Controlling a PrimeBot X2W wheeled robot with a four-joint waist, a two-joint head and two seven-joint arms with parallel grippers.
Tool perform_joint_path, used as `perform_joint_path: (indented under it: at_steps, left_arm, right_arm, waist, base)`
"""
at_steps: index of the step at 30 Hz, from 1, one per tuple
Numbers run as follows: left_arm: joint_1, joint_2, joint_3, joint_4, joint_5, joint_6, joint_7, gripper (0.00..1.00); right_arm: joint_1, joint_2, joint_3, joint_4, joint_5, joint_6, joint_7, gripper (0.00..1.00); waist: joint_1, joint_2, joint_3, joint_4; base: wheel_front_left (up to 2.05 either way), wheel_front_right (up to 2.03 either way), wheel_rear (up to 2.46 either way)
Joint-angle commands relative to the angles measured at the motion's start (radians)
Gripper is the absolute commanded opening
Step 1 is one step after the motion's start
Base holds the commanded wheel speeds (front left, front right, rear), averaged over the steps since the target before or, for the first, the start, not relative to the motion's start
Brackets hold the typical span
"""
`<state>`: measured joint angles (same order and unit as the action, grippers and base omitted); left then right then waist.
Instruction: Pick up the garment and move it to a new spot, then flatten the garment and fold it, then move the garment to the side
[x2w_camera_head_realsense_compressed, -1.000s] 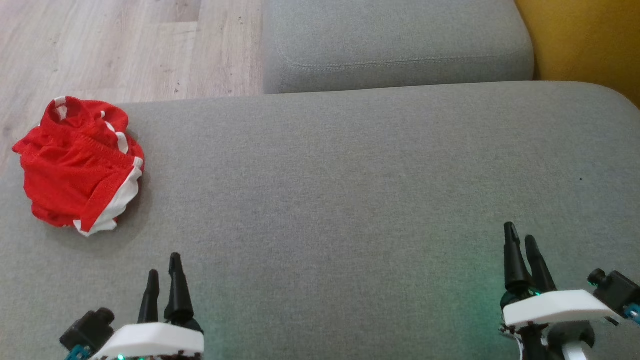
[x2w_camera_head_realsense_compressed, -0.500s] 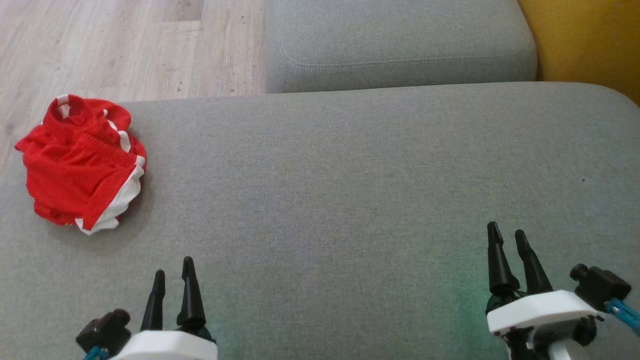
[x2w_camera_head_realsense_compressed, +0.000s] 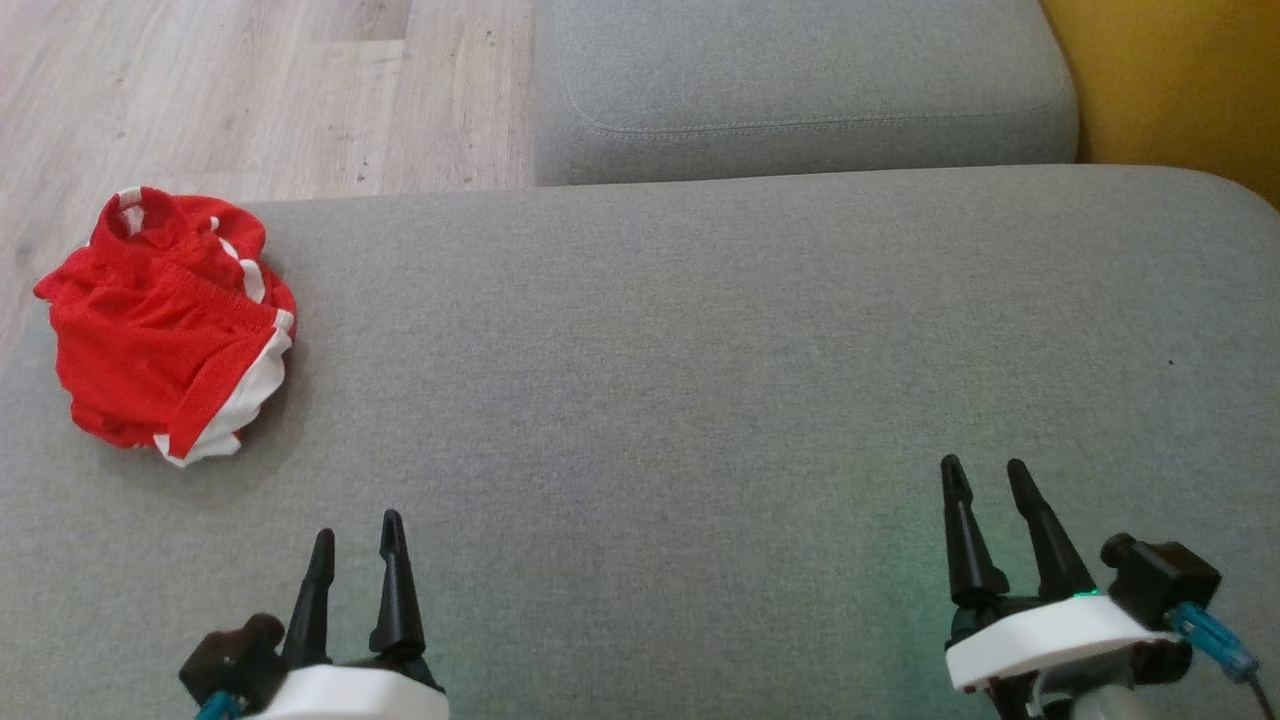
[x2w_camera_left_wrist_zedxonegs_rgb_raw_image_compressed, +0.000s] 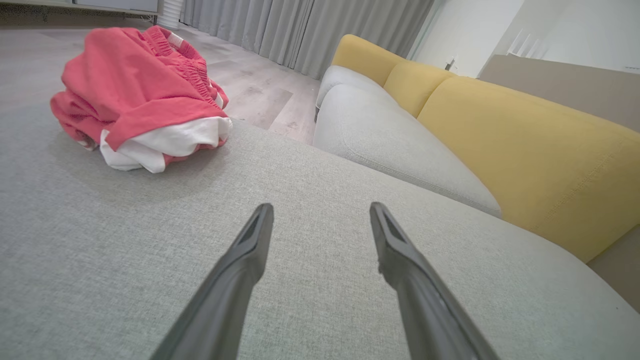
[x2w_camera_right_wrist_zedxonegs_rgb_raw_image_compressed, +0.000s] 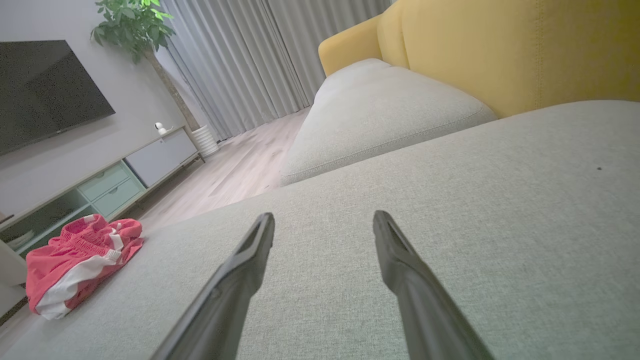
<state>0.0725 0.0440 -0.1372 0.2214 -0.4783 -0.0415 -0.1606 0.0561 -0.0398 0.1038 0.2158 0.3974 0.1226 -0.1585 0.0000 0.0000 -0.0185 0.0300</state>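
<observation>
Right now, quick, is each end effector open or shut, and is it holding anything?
Left end effector: open, holding nothing.
Right end effector: open, holding nothing.

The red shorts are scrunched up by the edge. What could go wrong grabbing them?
The red shorts sit at the left edge of the grey cushion, so a push from the open left gripper might knock them onto the wooden floor. They are bunched, so it may pinch several layers and lift a tangle.
</observation>
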Motion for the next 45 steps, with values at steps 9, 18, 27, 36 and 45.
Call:
perform_joint_path:
  at_steps: [9,18,27,36,45]
  left_arm:
    - [-0.009,0.008,0.005,-0.023,0.106,0.015,-0.037,1.00]
    - [-0.004,0.008,-0.002,-0.016,0.188,0.027,-0.063,1.00]
    - [0.003,0.008,-0.015,-0.016,0.257,0.038,-0.090,1.00]
    - [0.005,0.008,-0.022,-0.014,0.287,0.046,-0.101,1.00]
    - [0.002,0.011,-0.024,-0.007,0.277,0.050,-0.101,1.00]
  right_arm:
    - [-0.021,-0.009,0.042,-0.046,-0.129,0.007,-0.039,1.00]
    - [-0.018,-0.009,0.066,-0.052,-0.239,0.007,-0.066,1.00]
    - [-0.015,-0.010,0.085,-0.055,-0.350,0.008,-0.092,1.00]
    - [-0.014,-0.010,0.085,-0.042,-0.389,0.008,-0.103,1.00]
    - [-0.018,-0.010,0.081,-0.030,-0.385,0.008,-0.103,1.00]
  waist:
    - [0.0000,0.0000,0.000,0.003]
    - [0.0000,0.0000,-0.003,0.005]
    - [0.0000,0.0000,-0.004,0.008]
    - [0.0000,0.0000,-0.005,0.007]
    - [0.0000,0.0000,-0.003,0.007]
  base:
    - [0.00,0.00,0.00]
    - [0.00,0.00,0.00]
    - [0.00,0.00,0.00]
    - [0.00,0.00,0.00]
    - [0.00,0.00,0.00]
